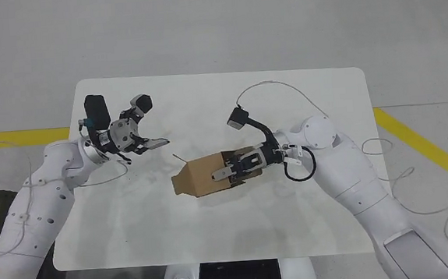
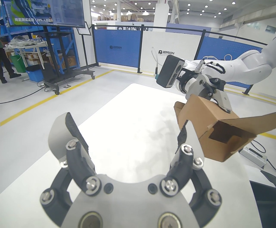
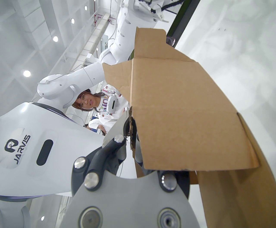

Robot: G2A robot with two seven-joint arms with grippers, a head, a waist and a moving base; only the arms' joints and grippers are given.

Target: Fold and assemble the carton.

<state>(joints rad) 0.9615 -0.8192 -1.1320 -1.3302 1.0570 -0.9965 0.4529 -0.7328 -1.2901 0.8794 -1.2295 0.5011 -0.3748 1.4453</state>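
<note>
We hold the carton [image 1: 202, 177] in the closed right end effector [image 1: 240, 165]; its open end faces the left end effector [image 1: 152, 143], spread wide and empty.

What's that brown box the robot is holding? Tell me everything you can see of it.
The carton is plain brown cardboard, partly folded into a box shape, on its side over the middle of the white table. The end toward the open left tool is open, flaps loose. The right tool is clamped on a wall at the other end.
</note>
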